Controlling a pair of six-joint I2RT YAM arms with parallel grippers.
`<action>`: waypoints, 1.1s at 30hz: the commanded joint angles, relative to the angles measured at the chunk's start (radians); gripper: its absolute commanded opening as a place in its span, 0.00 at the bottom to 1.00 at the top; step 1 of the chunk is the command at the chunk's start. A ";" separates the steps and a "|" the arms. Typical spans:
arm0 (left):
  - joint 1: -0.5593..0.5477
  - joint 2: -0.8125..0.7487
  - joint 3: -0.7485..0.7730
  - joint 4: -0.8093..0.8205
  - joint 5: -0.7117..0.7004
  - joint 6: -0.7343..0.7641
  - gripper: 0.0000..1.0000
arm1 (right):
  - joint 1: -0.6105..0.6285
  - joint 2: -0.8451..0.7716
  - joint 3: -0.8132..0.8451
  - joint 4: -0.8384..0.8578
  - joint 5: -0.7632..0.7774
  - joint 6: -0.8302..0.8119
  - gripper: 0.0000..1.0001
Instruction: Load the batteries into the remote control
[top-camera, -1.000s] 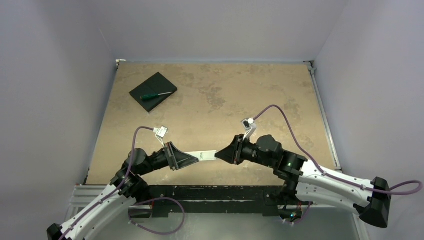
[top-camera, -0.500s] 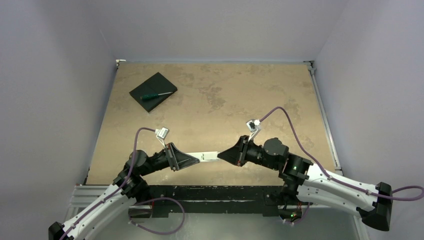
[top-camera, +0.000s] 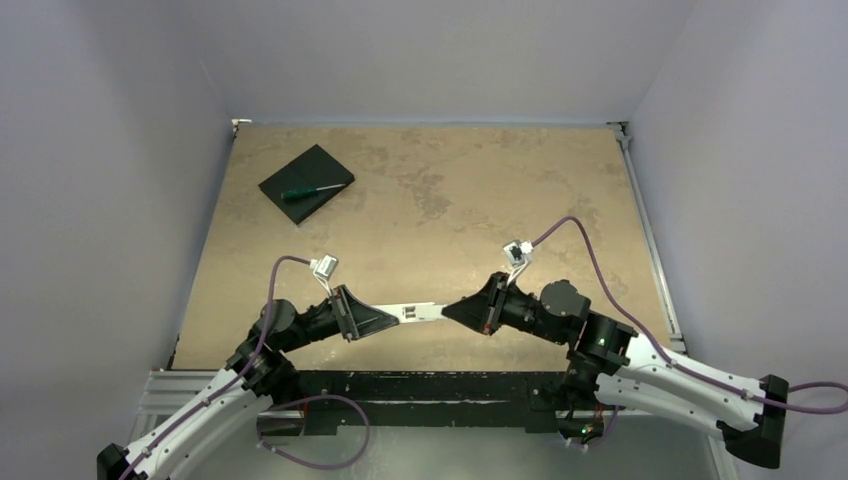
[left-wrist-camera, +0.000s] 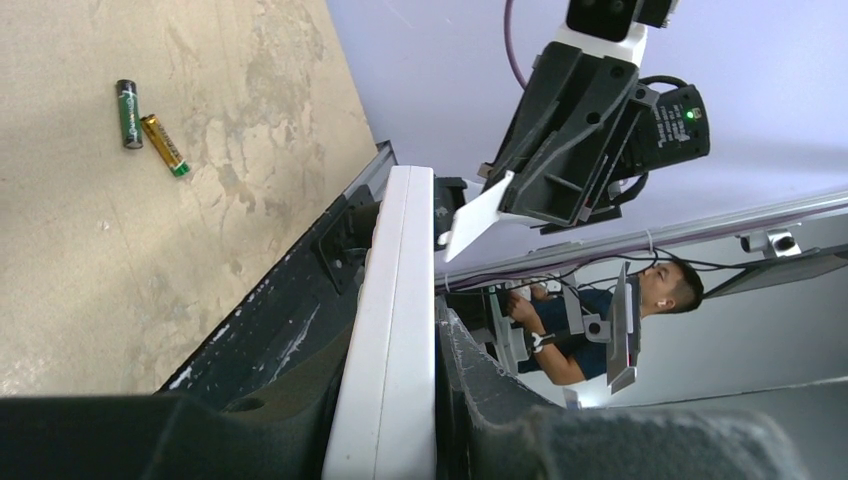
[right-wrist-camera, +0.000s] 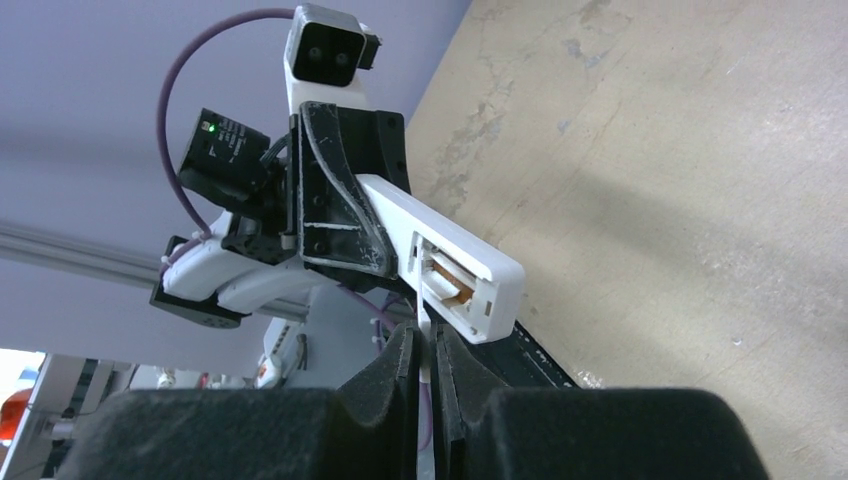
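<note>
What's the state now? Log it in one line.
left hand: holds remote | right hand: pinches cover, off remote | compartment: open, empty | batteries: on table

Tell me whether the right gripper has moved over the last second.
Yes. In the top view the right gripper, holding the battery cover, has slid slightly rightward.
</note>
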 joint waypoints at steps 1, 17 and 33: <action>0.000 0.001 0.022 -0.042 -0.034 0.045 0.00 | 0.003 -0.037 0.020 -0.063 0.039 -0.009 0.00; 0.000 -0.002 0.030 -0.124 -0.040 0.095 0.00 | -0.004 0.017 0.088 -0.231 0.195 -0.119 0.00; 0.000 -0.018 0.027 -0.149 -0.039 0.106 0.00 | -0.268 0.162 0.017 -0.076 -0.002 -0.188 0.00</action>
